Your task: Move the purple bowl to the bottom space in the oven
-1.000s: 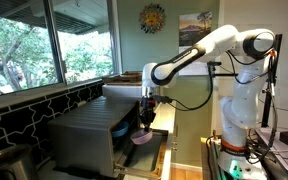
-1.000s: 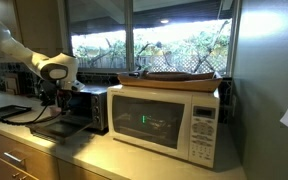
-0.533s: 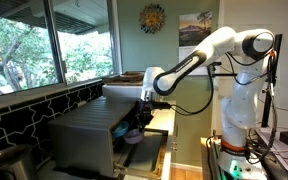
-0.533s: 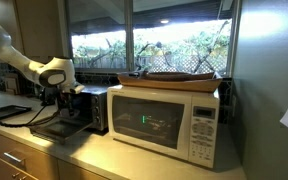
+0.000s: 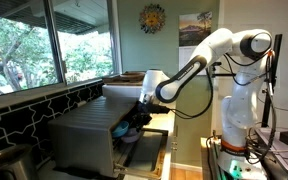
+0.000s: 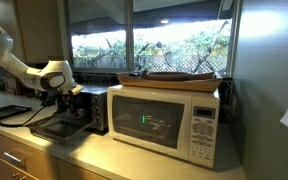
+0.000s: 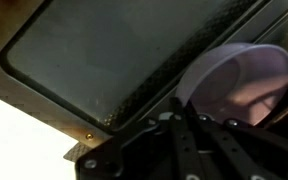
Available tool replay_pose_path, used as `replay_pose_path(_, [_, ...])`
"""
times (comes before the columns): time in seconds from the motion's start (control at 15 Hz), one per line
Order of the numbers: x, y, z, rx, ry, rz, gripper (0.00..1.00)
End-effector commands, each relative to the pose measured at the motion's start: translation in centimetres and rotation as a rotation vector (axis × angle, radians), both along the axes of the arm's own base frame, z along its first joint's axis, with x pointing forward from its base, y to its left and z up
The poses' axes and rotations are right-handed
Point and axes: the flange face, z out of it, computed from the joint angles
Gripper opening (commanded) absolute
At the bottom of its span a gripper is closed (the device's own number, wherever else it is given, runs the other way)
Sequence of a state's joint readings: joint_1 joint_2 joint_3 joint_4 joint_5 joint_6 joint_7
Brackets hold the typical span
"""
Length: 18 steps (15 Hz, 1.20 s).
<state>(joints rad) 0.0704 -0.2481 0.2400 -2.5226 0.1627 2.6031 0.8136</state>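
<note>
Wrist view is taken up at 9 to 12 o'clock by the glass window of the oven door [image 7: 104, 60], framed in brushed metal, with a bright surface seen past the frame at 7 o'clock. The purple bowl [image 7: 239, 75] is seen at 3 o'clock, its open side turned towards the camera and its lower rim met by the dark fingers [image 7: 199, 140] of the gripper [image 7: 224, 128]. The jaws are drawn in on that rim and the bowl is carried by them, above the door glass, though the fingertips themselves are lost in shadow.

In an exterior view the oven [image 5: 84, 135] is shown as a grey metal box on the counter by the window, and the white arm [image 5: 199, 55] is stretched towards it from 3 o'clock. The gripper [image 5: 134, 120] is placed at the mouth of the dark cavity, above the lowered door [image 5: 149, 150]. The bowl can be made out there.

In an exterior view the oven [image 6: 94, 105] is set just beside a white microwave [image 6: 169, 120], at its 9 o'clock. The door [image 6: 56, 126] is folded down flat over the countertop [image 6: 114, 160], and the wrist is held above it. A flat brown tray [image 6: 179, 77] is laid on top of the microwave.
</note>
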Motion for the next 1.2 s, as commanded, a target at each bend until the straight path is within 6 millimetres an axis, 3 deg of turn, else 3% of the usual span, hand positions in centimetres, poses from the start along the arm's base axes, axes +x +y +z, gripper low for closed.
replay_pose_path(0.0, [0.3,0.4,-0.8,-0.009,-0.016,-0.052,0.01])
replay_pose_path(0.67, [1.6,0.8,-1.0,-0.017,-0.092,-0.086,0.01])
replay_pose_path(0.73, [1.7,0.8,-1.0,-0.016,-0.099,-0.089,0.19])
replay_pose_path(0.8, [1.7,0.7,-1.0,-0.016,-0.102,-0.089,0.3])
replay_pose_path(1.13, [1.1,0.5,-0.4,0.0,-0.079,-0.079,0.65])
